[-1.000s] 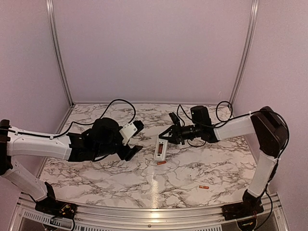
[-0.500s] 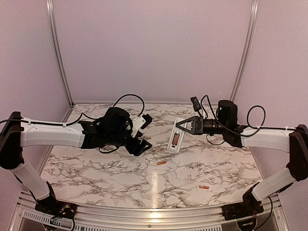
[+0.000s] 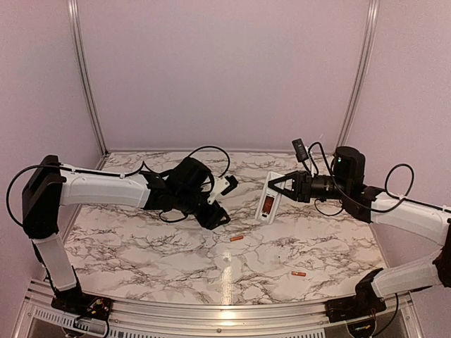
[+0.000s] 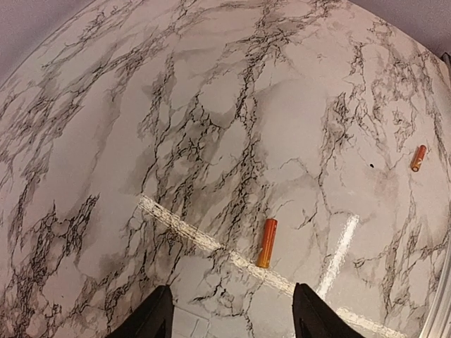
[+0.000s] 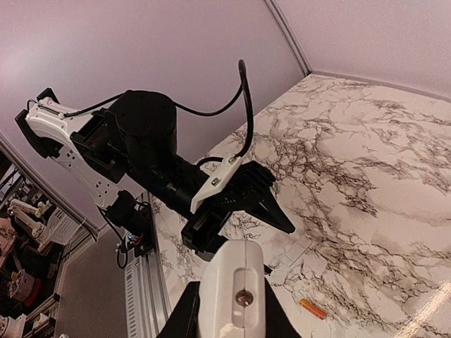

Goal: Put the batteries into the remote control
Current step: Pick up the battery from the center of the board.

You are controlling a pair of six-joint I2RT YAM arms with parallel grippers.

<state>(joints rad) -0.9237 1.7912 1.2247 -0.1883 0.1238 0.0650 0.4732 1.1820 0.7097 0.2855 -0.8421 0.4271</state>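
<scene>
Above marble table (image 3: pixel 141 243), left fingers (image 4: pixel 159 318) spread empty, right fingers (image 5: pixel 188 317) clamp remote control (image 3: pixel 268 205).

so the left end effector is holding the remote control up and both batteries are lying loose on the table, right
Not quite: the right end effector holds the remote control up, not the left end effector, which is open and empty. The top external view shows it. One battery and the other battery do lie loose on the table.
</scene>
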